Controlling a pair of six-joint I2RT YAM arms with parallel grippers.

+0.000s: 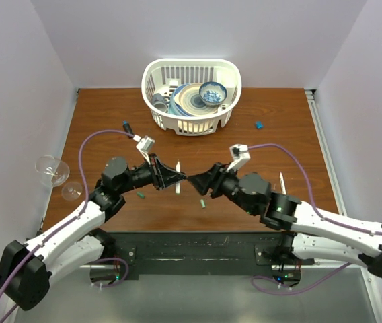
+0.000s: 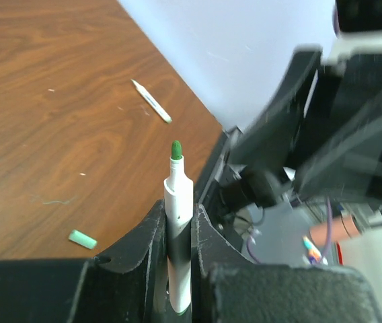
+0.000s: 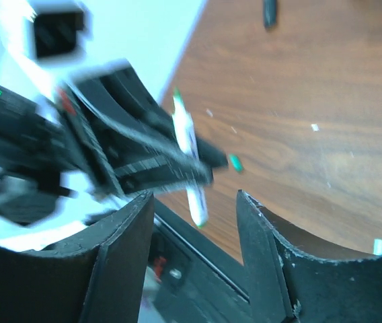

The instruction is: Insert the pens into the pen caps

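1. Firstly, a white basket (image 1: 191,62) is recorded at the far middle of the table (image 1: 110,114). Stacked plates (image 1: 187,101), a blue-patterned bowl (image 1: 212,92) and a grey cup (image 1: 159,101) are contained in it.
2. Left gripper (image 2: 177,222): the fingers are clamped on the first pen (image 2: 177,195), which is gripped around its lower body. Its green tip is uppermost in the wrist view.
3. Right gripper (image 3: 192,198): the fingers are spread wide, with nothing held between them. It is faced toward the left gripper at close range; whether the two touch cannot be told.
4. Second pen (image 1: 282,182): laid flat on the table beside the right arm.
5. Caps: one cap (image 1: 139,195) is found near the left arm and the other cap (image 1: 203,202) just beside the right gripper. Both are left loose on the wood, with no pen seated in either.
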